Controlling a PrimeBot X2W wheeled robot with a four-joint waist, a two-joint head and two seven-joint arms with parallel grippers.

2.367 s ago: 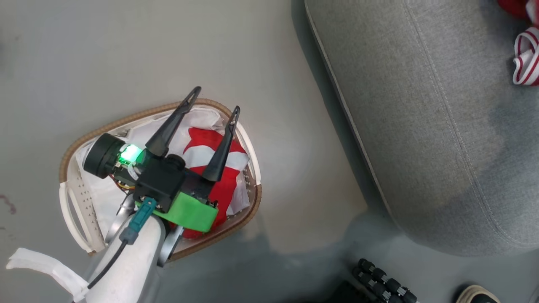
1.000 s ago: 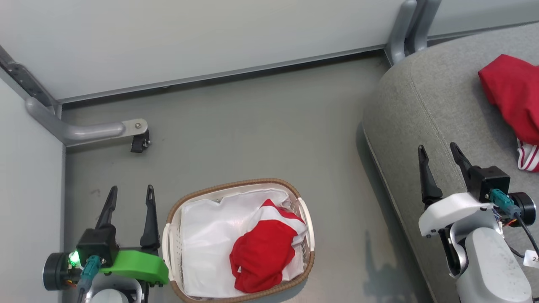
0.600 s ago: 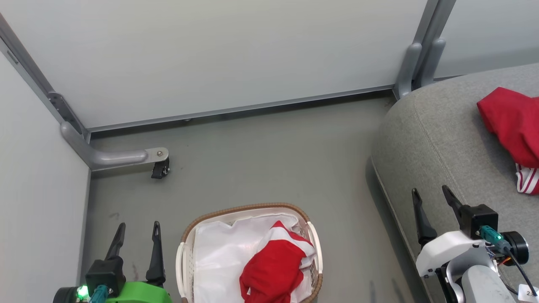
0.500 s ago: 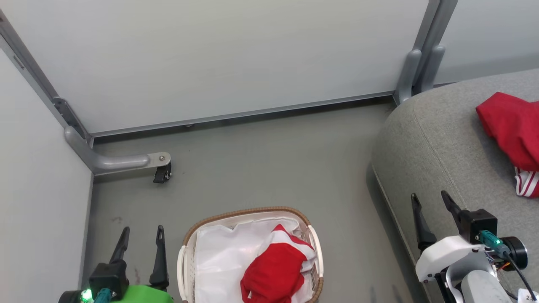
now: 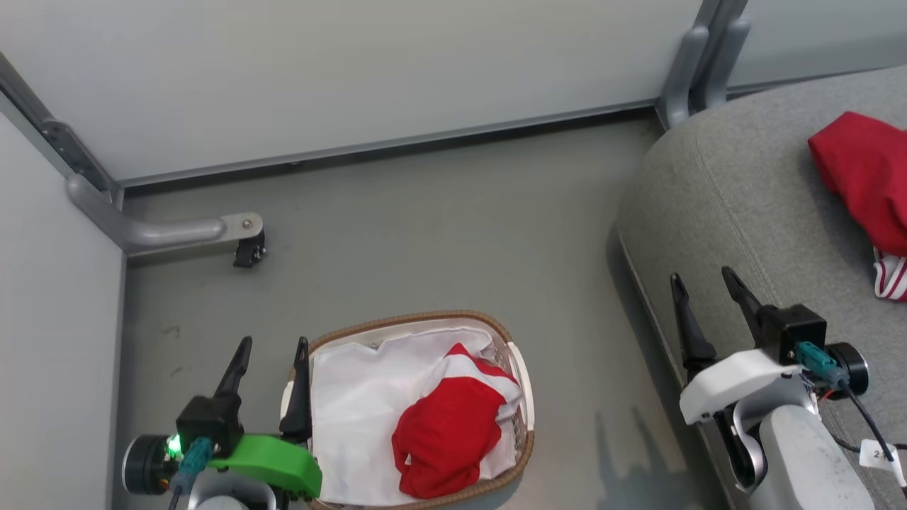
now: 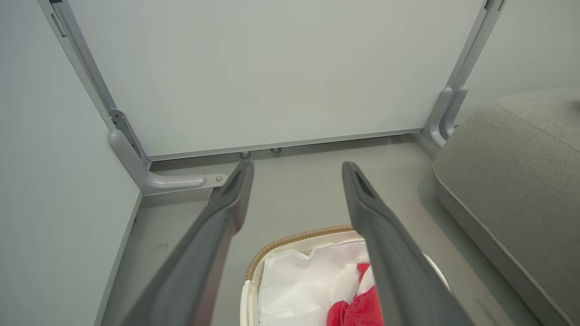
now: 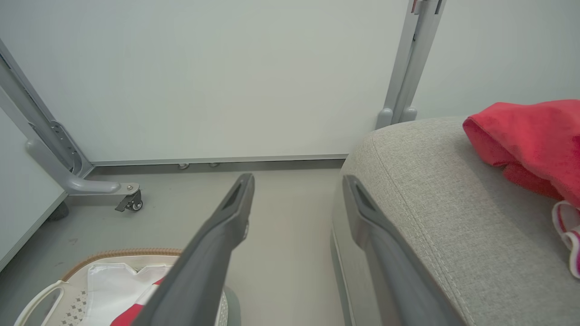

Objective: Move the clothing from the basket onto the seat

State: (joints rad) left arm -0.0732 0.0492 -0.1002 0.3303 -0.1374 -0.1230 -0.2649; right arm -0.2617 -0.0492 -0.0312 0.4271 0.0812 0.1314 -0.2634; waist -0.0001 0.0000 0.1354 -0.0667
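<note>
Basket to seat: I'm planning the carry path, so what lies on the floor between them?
Nothing: in the head view, bare grey floor runs between the basket and the seat.

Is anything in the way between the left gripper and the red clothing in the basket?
Nothing visible blocks it. The left gripper hovers open beside the basket, and the clothing lies uncovered on the liner at its right side; only the rim sits between.

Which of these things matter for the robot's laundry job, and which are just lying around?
Job: clothing in the basket, garment already on the seat, left gripper, right gripper, both open.
Just there: metal frame foot with caster, white panels, grey floor.
</note>
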